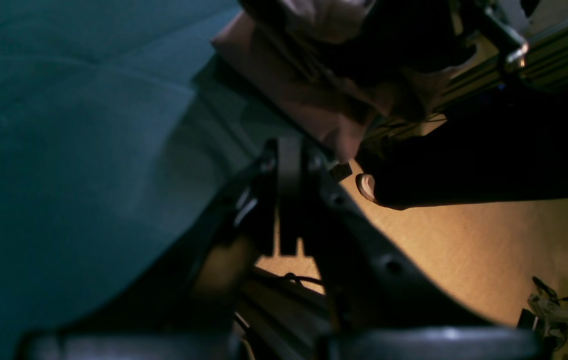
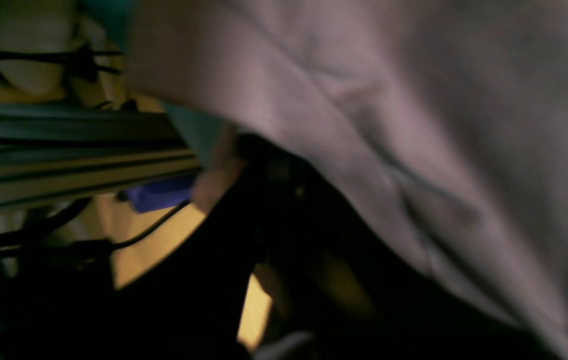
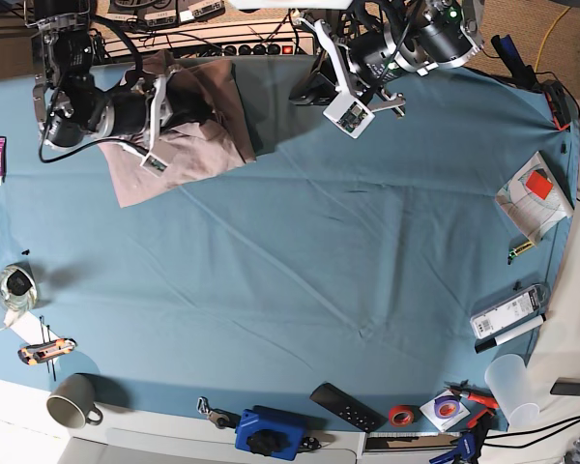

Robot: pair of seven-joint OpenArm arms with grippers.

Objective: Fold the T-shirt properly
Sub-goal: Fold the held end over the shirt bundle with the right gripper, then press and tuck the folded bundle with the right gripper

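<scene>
The T-shirt (image 3: pixel 174 155) is a mauve-brown heap at the back left of the teal tablecloth (image 3: pixel 300 261), partly folded over itself. My right gripper (image 3: pixel 188 104) reaches into its upper part. In the right wrist view the dark jaws (image 2: pixel 263 165) are shut at the edge of the T-shirt (image 2: pixel 364 100), which drapes over them. My left gripper (image 3: pixel 305 94) hovers over bare cloth to the right of the shirt. In the left wrist view its jaws (image 1: pixel 290 150) are shut with nothing in them, and the T-shirt (image 1: pixel 284 85) lies beyond them.
Along the front edge stand a grey mug (image 3: pixel 72 401), a blue device (image 3: pixel 271 432), a black remote (image 3: pixel 346 406), a red tape roll (image 3: pixel 399 416) and a plastic cup (image 3: pixel 510 382). A box (image 3: pixel 532 193) lies at the right. Cables and power strips line the back edge.
</scene>
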